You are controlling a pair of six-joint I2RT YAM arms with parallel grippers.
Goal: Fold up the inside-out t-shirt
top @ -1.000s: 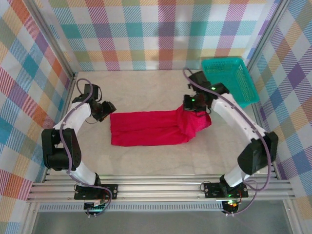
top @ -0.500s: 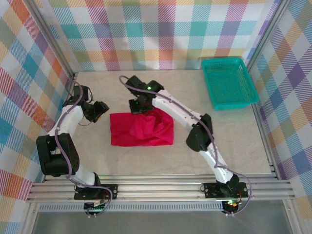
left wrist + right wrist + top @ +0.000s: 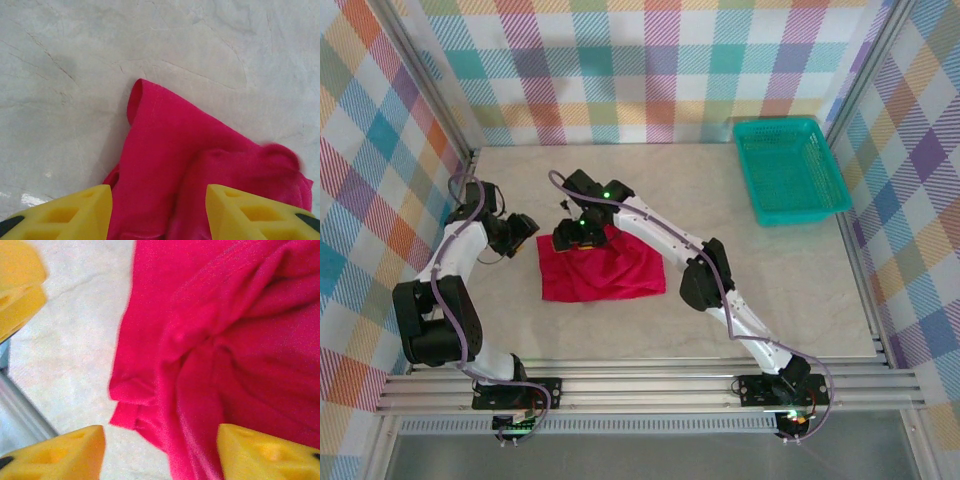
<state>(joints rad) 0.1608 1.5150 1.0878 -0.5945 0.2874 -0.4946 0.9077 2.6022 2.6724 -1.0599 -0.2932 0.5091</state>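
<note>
T-shirt (image 3: 603, 272) is bunched into a rough red rectangle left of the middle of the table (image 3: 780, 290). It's wrinkled all over and the top layer lies a bit crooked.

Right gripper (image 3: 570, 238) is moving and opening over the shirt's far-left corner, with its arm stretched clear across the table. On the right wrist camera its yellow fingers (image 3: 60, 452) are spread wide and nothing is pinched. The cloth just lies rumpled underneath them, and a folded hem edge ends on the bare tabletop.

Left gripper (image 3: 525, 228) sits just beside the shirt's left edge, pointing at it. Its fingers are apart too. A rounded corner of red fabric lies flat on the table in the gap, not squeezed as far as I can see.

Teal basket (image 3: 790, 170) is way off in the far right corner, well apart from the shirt. Plaid walls (image 3: 650, 70) all around.
</note>
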